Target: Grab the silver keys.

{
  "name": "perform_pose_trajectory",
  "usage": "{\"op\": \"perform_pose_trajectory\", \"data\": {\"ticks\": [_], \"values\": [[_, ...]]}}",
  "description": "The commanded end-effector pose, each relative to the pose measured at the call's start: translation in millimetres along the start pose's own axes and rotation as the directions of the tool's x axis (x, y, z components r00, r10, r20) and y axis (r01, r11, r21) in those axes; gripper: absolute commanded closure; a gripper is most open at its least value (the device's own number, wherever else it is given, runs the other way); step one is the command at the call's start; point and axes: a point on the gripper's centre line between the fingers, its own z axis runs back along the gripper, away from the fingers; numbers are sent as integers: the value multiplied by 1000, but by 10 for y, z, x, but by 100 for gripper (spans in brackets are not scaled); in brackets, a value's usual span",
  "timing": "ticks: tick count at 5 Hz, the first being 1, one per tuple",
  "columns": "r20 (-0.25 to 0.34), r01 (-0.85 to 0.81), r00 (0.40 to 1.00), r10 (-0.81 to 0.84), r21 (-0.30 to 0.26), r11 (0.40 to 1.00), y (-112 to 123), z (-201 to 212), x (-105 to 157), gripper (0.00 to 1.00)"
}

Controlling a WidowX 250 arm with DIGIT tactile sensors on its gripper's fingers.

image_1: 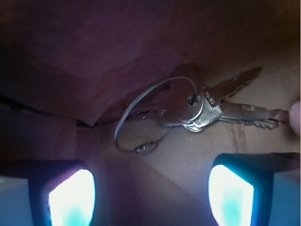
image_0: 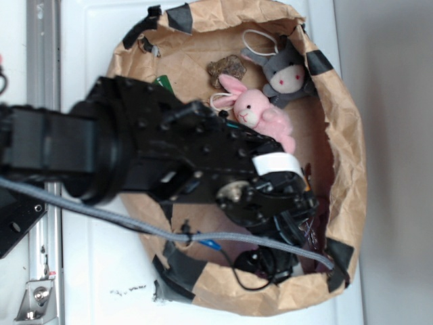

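- Hovering over the silver keys (image_1: 207, 110), the gripper (image_1: 150, 188) is spread wide, holding nothing.
- Lower straight, centre both key heads between fingers (image_1: 70, 195), then clamp.

Brown paper bag (image_0: 345, 135) lying open on a white surface (image_0: 95, 40), rim patched with black tape (image_0: 179, 17). Inside, near the top: grey plush donkey (image_0: 287, 74) with a white loop, pink plush bunny (image_0: 260, 115) just below and left of it, touching. Small brown lumpy object (image_0: 226, 68) left of the donkey, above the bunny's ears. Bit of green (image_0: 162, 82) at the bag's left wall. Black cord (image_0: 247, 284) near the lower rim.
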Motion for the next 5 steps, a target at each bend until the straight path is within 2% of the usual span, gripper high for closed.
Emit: {"op": "perform_pose_trajectory", "data": {"ticks": [1, 2, 3, 4, 5], "values": [[83, -12, 996, 17, -55, 998, -158, 71, 272, 0], [91, -16, 996, 22, -65, 998, -182, 62, 329, 0], [133, -10, 991, 18, -63, 998, -167, 99, 398, 0], [305, 67, 950, -63, -3, 998, -140, 193, 405, 0], [342, 91, 935, -96, 30, 995, -121, 200, 395, 0]]}}
